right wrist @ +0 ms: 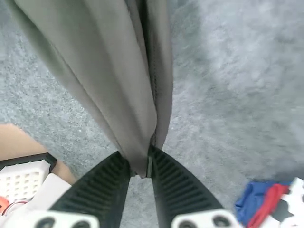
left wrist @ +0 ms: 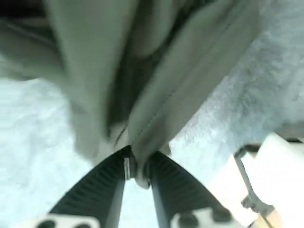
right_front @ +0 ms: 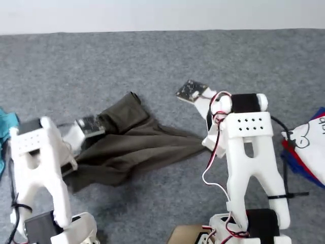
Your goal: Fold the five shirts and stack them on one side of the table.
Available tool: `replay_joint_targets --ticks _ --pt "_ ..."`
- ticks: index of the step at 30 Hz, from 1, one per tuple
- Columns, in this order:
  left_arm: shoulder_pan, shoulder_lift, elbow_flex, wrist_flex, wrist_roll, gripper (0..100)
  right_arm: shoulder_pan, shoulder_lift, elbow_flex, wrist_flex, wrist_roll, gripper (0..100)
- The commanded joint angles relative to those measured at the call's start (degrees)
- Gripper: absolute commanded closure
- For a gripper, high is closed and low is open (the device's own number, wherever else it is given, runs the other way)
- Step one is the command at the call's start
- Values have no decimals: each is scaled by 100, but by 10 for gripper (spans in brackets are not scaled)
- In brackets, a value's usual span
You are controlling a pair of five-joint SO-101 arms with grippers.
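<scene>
Olive shirt (right_front: pixel 127 147): bunched at middle of surface (right_front: pixel 152 61). One end clamped in left pincer (left wrist: pixel 137 167), other in right pincer (right wrist: pixel 141 166); tips pinched together on cloth. Teal shirt (right_front: pixel 4 127), blue-red shirt (right_front: pixel 299 162): cut off at opposite frame edges.

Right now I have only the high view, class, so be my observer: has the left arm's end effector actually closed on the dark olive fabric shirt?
Observer: Yes; the left wrist view shows the left end effector shut on a bunched fold of the dark olive fabric shirt.
Operator: And the right arm's?
Observer: The right end effector is shut on a stitched edge of that same shirt.
</scene>
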Motion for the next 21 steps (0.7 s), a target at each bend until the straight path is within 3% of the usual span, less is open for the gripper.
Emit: replay_joint_targets --ticks 1,10,16,21 --pt "-62 -325 -1297 484 360 995 -4 -251 -1002 365 -70 988" --pt "448 -2057 -2193 440 1310 995 277 -251 -2725 426 -70 989" --pt "114 -2673 -3037 -774 3455 995 875 -242 -3851 303 -62 989" --pt "-167 -2857 -3670 -1565 4440 994 1270 -251 -4651 127 -70 989"
